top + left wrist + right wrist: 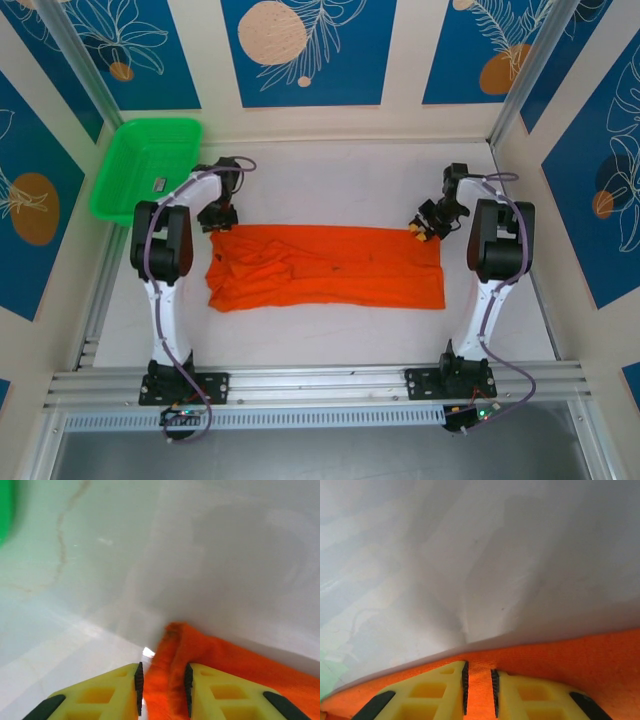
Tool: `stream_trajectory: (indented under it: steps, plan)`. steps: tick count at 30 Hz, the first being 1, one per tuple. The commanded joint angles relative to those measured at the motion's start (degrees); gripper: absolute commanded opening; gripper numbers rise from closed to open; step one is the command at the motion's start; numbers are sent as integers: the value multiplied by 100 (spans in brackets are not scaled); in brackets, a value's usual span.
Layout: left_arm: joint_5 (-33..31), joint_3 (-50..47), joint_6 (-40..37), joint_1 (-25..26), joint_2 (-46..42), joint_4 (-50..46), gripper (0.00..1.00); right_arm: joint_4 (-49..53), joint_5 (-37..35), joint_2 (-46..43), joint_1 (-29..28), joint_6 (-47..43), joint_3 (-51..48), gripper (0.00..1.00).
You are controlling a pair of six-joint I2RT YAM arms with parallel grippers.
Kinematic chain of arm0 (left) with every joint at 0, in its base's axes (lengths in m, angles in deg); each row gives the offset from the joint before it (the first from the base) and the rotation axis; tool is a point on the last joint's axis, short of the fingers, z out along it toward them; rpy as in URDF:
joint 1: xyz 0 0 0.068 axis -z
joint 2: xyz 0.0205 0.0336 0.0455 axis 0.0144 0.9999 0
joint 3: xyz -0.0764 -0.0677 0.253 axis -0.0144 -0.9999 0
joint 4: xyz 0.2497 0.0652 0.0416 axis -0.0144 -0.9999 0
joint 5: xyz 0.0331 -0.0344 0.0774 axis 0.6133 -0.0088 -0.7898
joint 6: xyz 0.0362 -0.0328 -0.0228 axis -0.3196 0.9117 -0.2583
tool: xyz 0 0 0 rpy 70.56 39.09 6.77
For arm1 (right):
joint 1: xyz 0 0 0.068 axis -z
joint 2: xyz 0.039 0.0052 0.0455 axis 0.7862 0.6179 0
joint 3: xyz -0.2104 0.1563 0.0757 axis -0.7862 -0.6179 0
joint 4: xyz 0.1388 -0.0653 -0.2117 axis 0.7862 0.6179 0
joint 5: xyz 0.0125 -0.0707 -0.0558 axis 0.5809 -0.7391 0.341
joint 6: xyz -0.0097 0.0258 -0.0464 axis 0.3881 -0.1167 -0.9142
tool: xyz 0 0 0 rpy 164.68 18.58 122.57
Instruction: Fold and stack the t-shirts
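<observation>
One t-shirt (325, 267); left gripper (163, 681), right gripper (479, 682) both part open at its far edge; one green tray (140, 155), one small item (158, 183) inside.

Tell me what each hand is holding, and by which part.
Neither holds anything; both are part open at the t-shirt's far edge: left hand at the left corner, right hand at the right corner.

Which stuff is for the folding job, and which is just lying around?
For the job: orange t-shirt, jaws part open at both far corners.
Just lying about: green tray; small grey thing inside it.
</observation>
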Motion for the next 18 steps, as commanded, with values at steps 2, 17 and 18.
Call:
stream_trajectory:
  steps: [2, 17, 18]
  plan:
    - [-390, 446, 285, -112, 300, -275, 31, -127, -156, 285, 258, 206, -19, 25]
    - [1307, 1377, 441, 66, -368, -361, 39, -1678, 849, -1039, -37, 14, -67, 65]
    - [1600, 1239, 392, 125, -460, -264, 39, -1699, 831, -1107, -200, -80, -53, 65]
